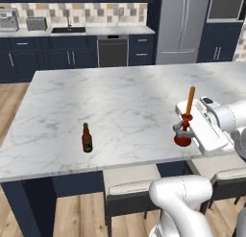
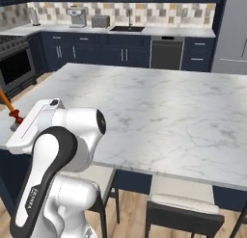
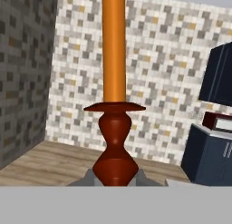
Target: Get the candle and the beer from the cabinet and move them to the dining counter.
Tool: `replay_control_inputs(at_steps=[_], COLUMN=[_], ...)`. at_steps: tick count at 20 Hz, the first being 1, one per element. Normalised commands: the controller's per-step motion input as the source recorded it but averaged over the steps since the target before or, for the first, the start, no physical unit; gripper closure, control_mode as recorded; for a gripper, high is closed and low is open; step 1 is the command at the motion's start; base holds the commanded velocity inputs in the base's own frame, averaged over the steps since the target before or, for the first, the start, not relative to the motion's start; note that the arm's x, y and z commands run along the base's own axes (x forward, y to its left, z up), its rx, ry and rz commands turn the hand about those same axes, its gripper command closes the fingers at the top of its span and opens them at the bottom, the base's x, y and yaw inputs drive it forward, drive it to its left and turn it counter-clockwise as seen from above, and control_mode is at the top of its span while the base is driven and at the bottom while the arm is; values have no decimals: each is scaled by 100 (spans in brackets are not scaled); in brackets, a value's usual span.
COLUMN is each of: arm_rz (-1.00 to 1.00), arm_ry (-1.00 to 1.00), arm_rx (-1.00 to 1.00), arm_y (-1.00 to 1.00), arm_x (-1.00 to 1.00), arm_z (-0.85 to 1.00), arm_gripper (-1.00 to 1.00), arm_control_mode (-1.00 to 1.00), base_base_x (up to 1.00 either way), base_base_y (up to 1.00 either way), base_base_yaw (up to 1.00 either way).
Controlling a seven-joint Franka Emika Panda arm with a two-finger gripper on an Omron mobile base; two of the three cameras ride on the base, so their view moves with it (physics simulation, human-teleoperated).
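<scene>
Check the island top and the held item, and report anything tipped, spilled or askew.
Nothing stands out. The beer stands upright on the dining counter, with no spill around it. The candle is upright in the shut tool, gripped at its holder near the counter's edge; whether its base touches the marble cannot be told.

- The dining counter (image 1: 120, 97) has a broad bare marble top; only the beer (image 1: 87, 138) stands on it, near the front edge toward the left.
- The gripper (image 1: 183, 130), clamped on the candle (image 1: 187, 117), sits at the front right of the top, well apart from the bottle, with open marble between them.
- Stools (image 1: 132, 185) are tucked under the near edge, below the top.
</scene>
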Motion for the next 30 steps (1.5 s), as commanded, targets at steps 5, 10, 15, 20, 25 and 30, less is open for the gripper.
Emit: replay_control_inputs(at_steps=[5, 10, 15, 20, 25, 30], arm_rz=[0, 5, 18, 19, 15, 4], arm_ry=[0, 1, 0, 0, 0, -1], arm_rx=[0, 0, 3, 2, 2, 0], arm_y=[0, -20, -45, -33, -15, -1], arm_x=[0, 20, 69, 69, 69, 84], arm_z=[0, -13, -38, -30, -31, -50], arm_gripper=[100, 100, 100, 100, 100, 100], arm_control_mode=[100, -100, -100, -100, -100, -100], base_base_x=[46, 26, 0, 0, 0, 0], base_base_y=[-3, -19, 0, 0, 0, 0], base_base_yaw=[5, 5, 0, 0, 0, 0])
